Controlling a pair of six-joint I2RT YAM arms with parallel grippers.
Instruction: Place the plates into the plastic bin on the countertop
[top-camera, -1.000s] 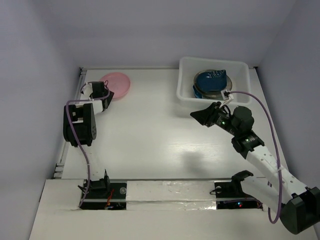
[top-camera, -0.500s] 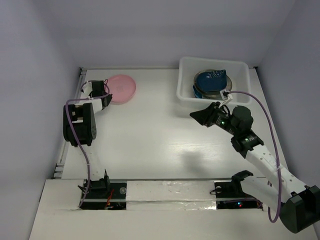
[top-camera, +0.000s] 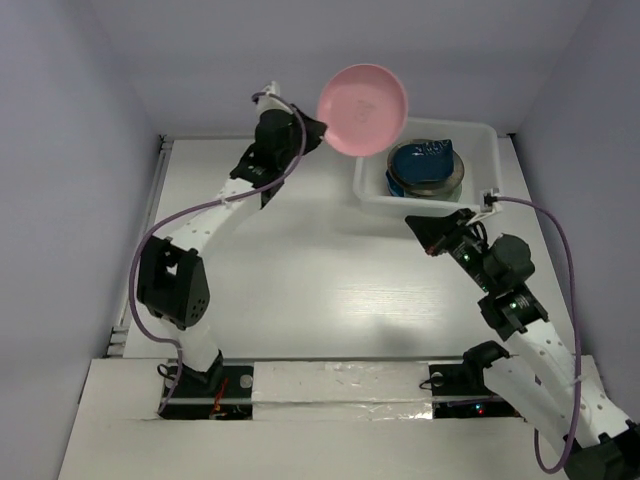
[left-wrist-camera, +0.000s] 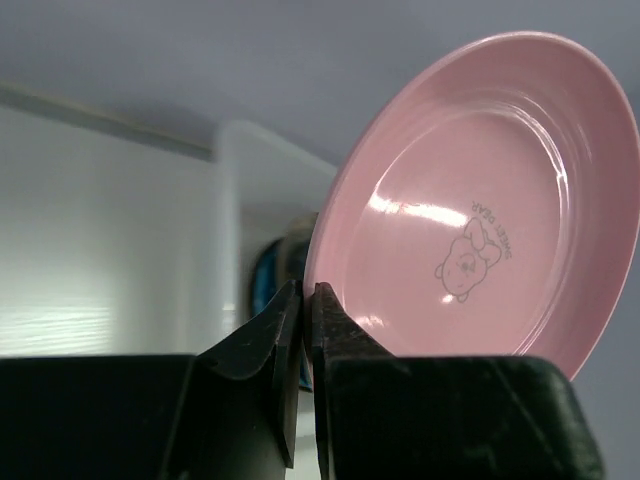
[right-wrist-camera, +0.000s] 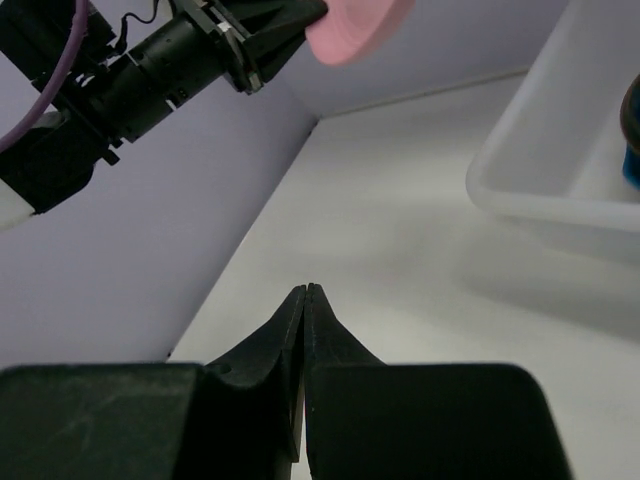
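Jaws of the right gripper (right-wrist-camera: 304, 292) are pressed together, empty, near the front wall of the plastic bin (top-camera: 482, 130). Inside it lie stacked plates (top-camera: 424, 163). Farther, the left gripper (left-wrist-camera: 305, 296) pinches the pink plate (top-camera: 362, 96) by its rim, raised in the air by the bin's far left corner.

Pink plate (left-wrist-camera: 470, 210): smooth, glossy, hard-looking surface with bright highlights across the well and a small printed bear mark; plastic or glazed, cannot tell. Plastic bin (top-camera: 372, 190): translucent white plastic, smooth, soft sheen on the rim. Countertop (top-camera: 300, 270): plain white, smooth, satin, faint reflection mid-surface. Metal strip (top-camera: 150, 195) along its left edge: dull grey. Left gripper (left-wrist-camera: 306, 300) and right gripper (right-wrist-camera: 305, 292): matt black, plastic-looking fingers. Tape (top-camera: 340, 385) along the near edge: shiny, wrinkled.
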